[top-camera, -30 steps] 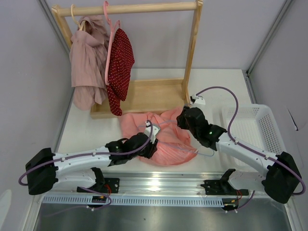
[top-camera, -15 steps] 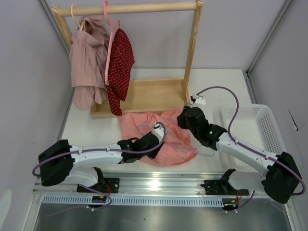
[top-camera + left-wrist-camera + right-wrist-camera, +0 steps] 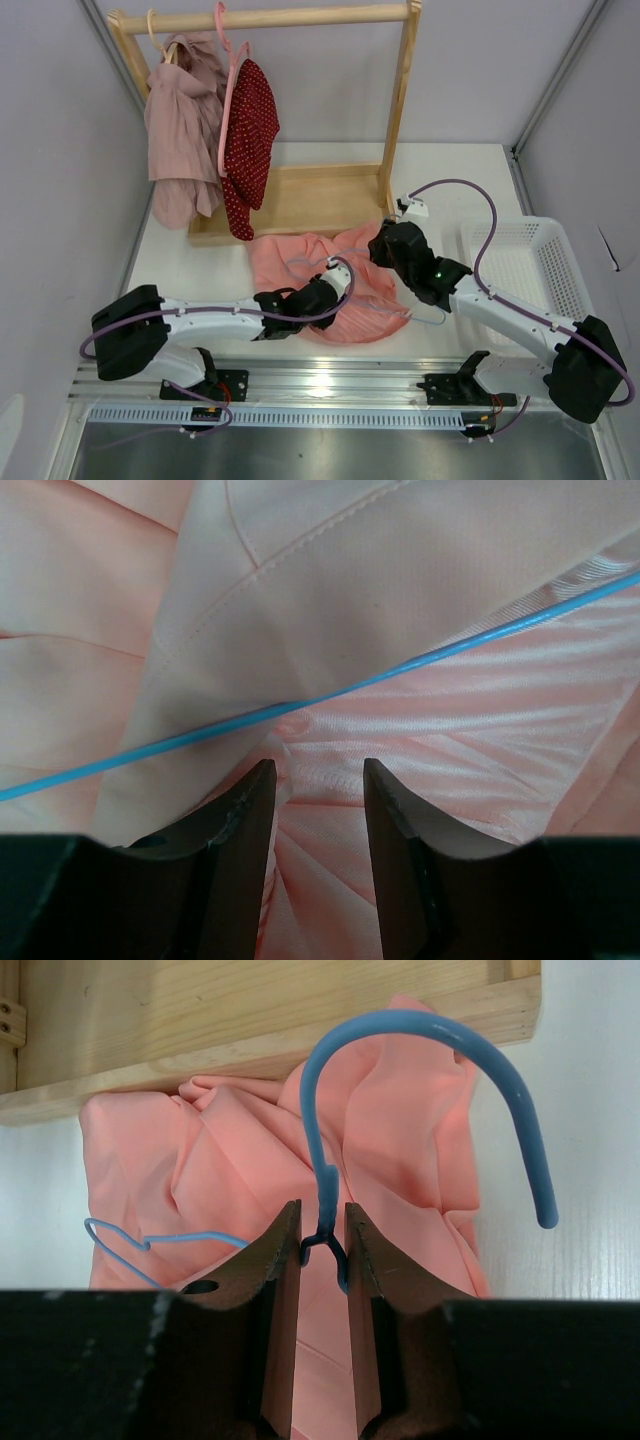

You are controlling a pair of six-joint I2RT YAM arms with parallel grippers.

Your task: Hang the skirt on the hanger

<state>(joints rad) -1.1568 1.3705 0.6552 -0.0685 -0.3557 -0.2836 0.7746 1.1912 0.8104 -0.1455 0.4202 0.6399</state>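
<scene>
The salmon-pink skirt [image 3: 300,268] lies crumpled on the table in front of the rack's base. The light-blue wire hanger [image 3: 428,320] lies partly on and in it. My right gripper [image 3: 385,247] is shut on the hanger's neck [image 3: 325,1235], with the hook [image 3: 420,1022] curving up beyond the fingertips. In the left wrist view, my left gripper [image 3: 318,775] is open and low over the skirt [image 3: 400,570]. A straight run of the hanger wire [image 3: 400,672] crosses just past its tips. Nothing is pinched between its jaws.
A wooden clothes rack [image 3: 300,17] stands at the back. On it hang a mauve-pink garment [image 3: 180,130] and a dark red dotted garment [image 3: 250,130] on a pink hanger. Its wooden base [image 3: 300,200] borders the skirt. A white basket [image 3: 575,270] stands at the right.
My left gripper has moved down slightly over the skirt. The right gripper has kept its hold on the hanger and has not moved.
</scene>
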